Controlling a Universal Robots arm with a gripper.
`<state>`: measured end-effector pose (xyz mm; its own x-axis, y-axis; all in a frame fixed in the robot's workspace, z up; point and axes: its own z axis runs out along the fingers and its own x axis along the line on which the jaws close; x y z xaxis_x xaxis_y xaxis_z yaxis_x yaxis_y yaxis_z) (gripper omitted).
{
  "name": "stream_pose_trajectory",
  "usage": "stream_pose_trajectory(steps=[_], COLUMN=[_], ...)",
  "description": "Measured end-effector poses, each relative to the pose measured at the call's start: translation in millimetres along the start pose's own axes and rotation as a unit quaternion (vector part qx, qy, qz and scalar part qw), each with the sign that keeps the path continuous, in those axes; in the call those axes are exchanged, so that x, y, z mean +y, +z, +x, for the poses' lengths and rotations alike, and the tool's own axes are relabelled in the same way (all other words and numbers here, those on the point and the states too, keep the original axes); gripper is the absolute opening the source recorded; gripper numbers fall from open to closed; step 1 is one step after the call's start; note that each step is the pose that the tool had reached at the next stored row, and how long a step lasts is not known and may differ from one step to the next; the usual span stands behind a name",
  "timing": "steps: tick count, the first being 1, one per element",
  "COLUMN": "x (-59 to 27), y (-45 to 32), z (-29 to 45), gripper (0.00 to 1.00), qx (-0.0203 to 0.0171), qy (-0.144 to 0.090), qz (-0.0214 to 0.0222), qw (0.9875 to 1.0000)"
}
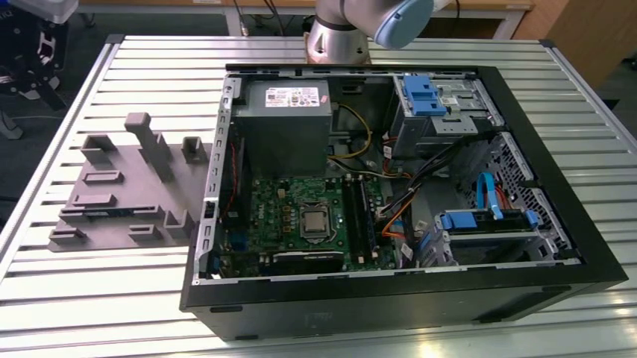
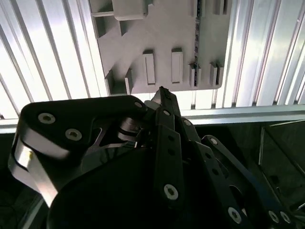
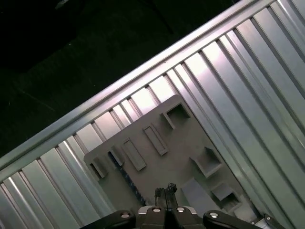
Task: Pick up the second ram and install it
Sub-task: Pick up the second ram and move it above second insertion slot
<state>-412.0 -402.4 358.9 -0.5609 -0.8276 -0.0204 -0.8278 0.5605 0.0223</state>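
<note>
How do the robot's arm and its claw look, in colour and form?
The arm is a silver-grey metal tube with a light blue rounded joint cap. The claw is black metal, built of flat linked bars with round silver screw heads.

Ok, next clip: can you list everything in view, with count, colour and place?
table: one, silver, slatted, under everything.
computer case: one, black, open, on the table.
power supply: one, grey, inside the case.
motherboard: one, green, inside the case beside the power supply.
drive caddies: two, blue, at the case's side on the exterior view's right.
fixture plate: one, grey, on the table at the exterior view's left of the case.
second ram: one, dark, on edge in the fixture plate.
arm: one, silver and pale blue, behind the case.
claw: one, black, shut, empty, pointing toward the fixture plate.
</note>
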Motion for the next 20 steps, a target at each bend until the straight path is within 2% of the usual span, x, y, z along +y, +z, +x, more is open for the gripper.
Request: stream_pose_trajectory(steps=[4, 10, 14, 20], x=[0.1, 0.2, 0.2, 0.4], y=[0.2, 0.3, 0.4, 0.5], z=[0.2, 0.4, 0.4, 0.9], gripper=[0.11, 0.11, 0.11, 0.11], qx=[0.0005, 0.0013, 0.0019, 0.0026], qy=[-0.024, -0.062, -0.087, -0.122], qz=[-0.0005, -0.0012, -0.0017, -0.0024], qw=[0.9997, 0.9981, 0.9962, 0.9925])
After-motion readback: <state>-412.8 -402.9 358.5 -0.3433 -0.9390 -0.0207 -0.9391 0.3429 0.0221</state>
